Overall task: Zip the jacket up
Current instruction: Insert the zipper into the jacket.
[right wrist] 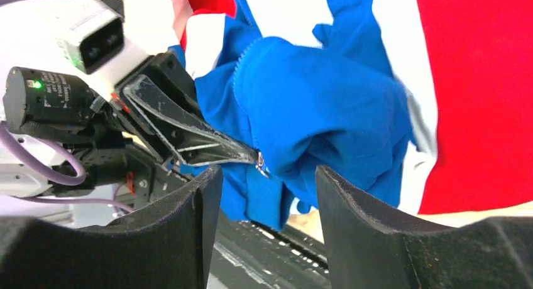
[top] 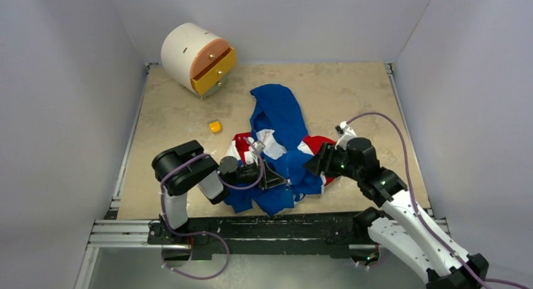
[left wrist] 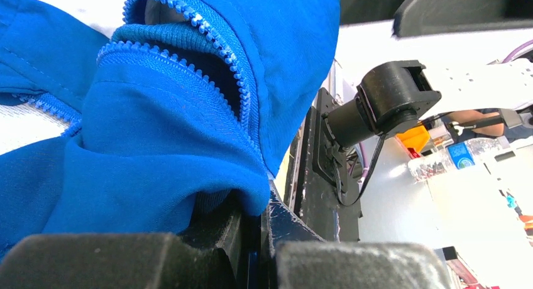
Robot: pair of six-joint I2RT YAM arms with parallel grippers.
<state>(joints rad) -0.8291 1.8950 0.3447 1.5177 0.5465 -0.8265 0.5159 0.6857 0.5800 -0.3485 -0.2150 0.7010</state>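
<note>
The jacket, royal blue with white and red panels, lies crumpled at the table's near middle. My left gripper is shut on a fold of the jacket's blue hem next to the open zipper teeth. In the right wrist view the left fingertips pinch the fabric beside a small metal zipper pull. My right gripper is open, its jaws apart, just short of the jacket and touching nothing. From above it sits at the jacket's right edge.
A small yellow block lies left of the jacket. A white round drawer unit with orange and yellow fronts stands at the back left. The black rail runs along the table's near edge, just below the jacket.
</note>
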